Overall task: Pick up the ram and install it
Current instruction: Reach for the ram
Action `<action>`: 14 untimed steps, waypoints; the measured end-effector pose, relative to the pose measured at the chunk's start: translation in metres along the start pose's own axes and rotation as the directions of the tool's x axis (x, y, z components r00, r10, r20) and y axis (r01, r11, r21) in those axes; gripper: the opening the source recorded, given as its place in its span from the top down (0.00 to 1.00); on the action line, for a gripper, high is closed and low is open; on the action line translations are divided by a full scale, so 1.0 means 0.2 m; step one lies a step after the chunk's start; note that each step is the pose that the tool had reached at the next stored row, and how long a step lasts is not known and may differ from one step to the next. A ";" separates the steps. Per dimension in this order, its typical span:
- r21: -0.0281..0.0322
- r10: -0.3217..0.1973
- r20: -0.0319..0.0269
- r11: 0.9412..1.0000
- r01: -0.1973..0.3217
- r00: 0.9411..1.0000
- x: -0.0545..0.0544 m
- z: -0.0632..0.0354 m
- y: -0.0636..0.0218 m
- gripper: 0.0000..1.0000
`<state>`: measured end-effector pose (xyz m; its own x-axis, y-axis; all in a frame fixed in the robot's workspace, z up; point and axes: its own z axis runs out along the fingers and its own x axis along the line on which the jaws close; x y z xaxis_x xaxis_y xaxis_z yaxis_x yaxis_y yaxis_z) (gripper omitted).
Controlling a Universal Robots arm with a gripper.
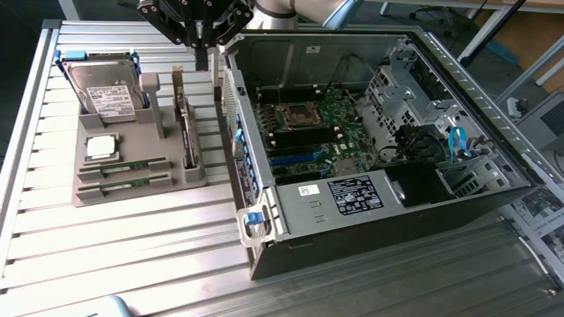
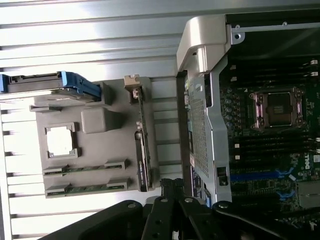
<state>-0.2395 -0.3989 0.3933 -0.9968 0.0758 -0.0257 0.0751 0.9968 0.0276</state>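
Step in hand: the approach – nothing picked yet. Gripper (image 1: pixel 202 61) hangs shut and empty over the gap between the grey holder tray (image 1: pixel 145 150) and the open computer case (image 1: pixel 300 211), well apart from the ram.

Ram (image 1: pixel 123 167) stands on edge in the tray's slots, at the end farthest from the hard drive (image 1: pixel 104 92), beside the processor chip (image 1: pixel 102 146).

Judgement: a pick calls for jaws opened and squared across one stick's thin edges.

Count – two ram sticks, one hard drive, one processor chip, one upright card (image 1: pixel 185 125), one motherboard (image 1: pixel 317 125)
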 end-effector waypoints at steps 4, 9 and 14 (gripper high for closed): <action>0.000 0.000 0.000 1.000 0.000 1.000 0.01 0.000 -0.001 0.90; 0.000 0.000 0.000 1.000 0.000 1.000 0.03 -0.001 -0.002 0.90; 0.000 0.000 0.000 1.000 0.000 1.000 0.04 -0.001 -0.003 0.90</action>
<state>-0.2479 -0.3989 0.3933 -0.9968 0.0758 -0.0258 0.0751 0.9968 0.0273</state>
